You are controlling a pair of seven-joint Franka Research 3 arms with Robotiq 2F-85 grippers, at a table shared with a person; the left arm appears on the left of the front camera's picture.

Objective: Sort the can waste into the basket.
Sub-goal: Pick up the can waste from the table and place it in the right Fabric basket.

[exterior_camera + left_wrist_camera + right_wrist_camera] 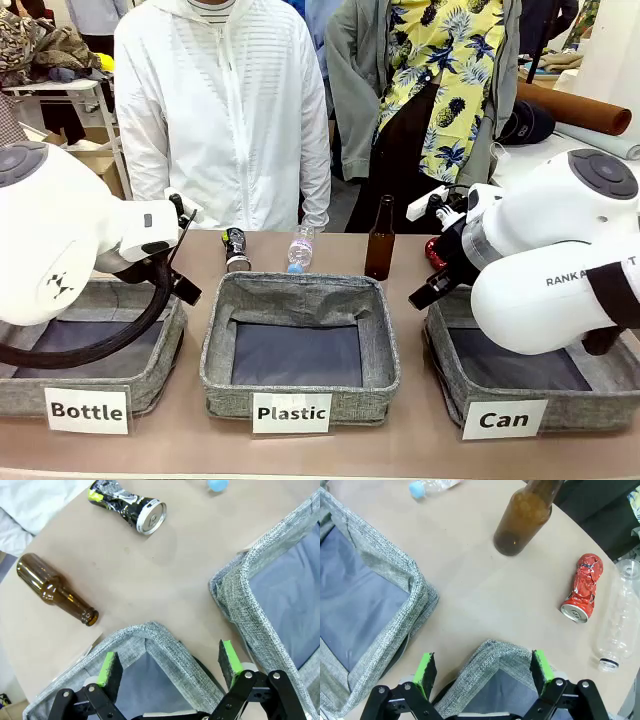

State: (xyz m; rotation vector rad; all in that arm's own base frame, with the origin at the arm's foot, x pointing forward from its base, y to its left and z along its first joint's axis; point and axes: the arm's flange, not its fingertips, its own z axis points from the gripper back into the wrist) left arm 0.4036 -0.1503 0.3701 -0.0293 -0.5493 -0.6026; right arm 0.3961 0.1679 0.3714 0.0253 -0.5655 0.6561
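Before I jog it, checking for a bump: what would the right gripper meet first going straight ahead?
Likely the corner rim of the basket, directly between the open fingers of the right gripper; depth is unclear.

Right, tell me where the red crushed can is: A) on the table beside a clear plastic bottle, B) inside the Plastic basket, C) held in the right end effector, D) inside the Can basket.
A: the red can lies on the table beside the clear plastic bottle, nothing gripping it.
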